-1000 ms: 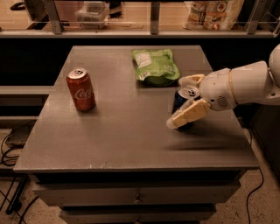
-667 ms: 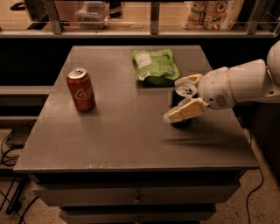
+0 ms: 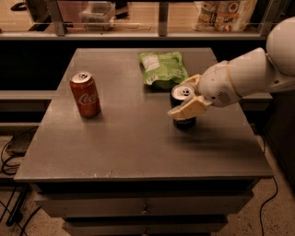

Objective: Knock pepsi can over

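Observation:
The pepsi can is dark blue with a silver top. It stands upright on the grey table, right of centre, just in front of a green bag. My gripper reaches in from the right on a white arm and is right at the can. Its cream tip crosses the front of the can's upper half and hides the logo. A red Coca-Cola can stands upright at the table's left.
A green snack bag lies flat behind the pepsi can. A shelf with a bin and packaged goods runs behind the table. Cables lie on the floor at the left. Drawers are below the tabletop.
My gripper has moved left, and the pepsi can has shifted left with it while staying upright. The red can and the green bag have not moved.

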Tool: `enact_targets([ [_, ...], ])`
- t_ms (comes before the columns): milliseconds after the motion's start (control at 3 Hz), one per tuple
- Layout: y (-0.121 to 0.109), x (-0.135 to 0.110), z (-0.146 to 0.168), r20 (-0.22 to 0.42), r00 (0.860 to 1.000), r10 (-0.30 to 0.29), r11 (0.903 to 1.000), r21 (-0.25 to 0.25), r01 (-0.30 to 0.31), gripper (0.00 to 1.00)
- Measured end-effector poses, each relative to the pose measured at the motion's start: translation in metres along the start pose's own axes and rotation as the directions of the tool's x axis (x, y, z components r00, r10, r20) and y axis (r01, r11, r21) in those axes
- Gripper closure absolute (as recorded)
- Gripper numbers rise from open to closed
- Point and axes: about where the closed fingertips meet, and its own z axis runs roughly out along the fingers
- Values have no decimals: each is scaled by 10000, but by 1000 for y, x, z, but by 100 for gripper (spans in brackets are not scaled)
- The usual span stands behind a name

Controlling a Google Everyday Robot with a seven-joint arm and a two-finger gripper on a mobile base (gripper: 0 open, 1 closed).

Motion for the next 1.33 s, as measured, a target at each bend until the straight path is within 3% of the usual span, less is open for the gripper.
enact_targets([
  [333, -8, -8, 3, -1465, 9852, -889, 9960, -132, 879, 100],
  [667, -21, -4, 13, -3667, 9121, -1836, 9828, -508, 1774, 99],
  [1000, -30, 17, 22, -4699, 8590, -2034, 9790, -873, 1841, 77],
  [1333, -30, 24, 28, -4866, 8493, -2047, 9788, -1030, 1769, 54],
])
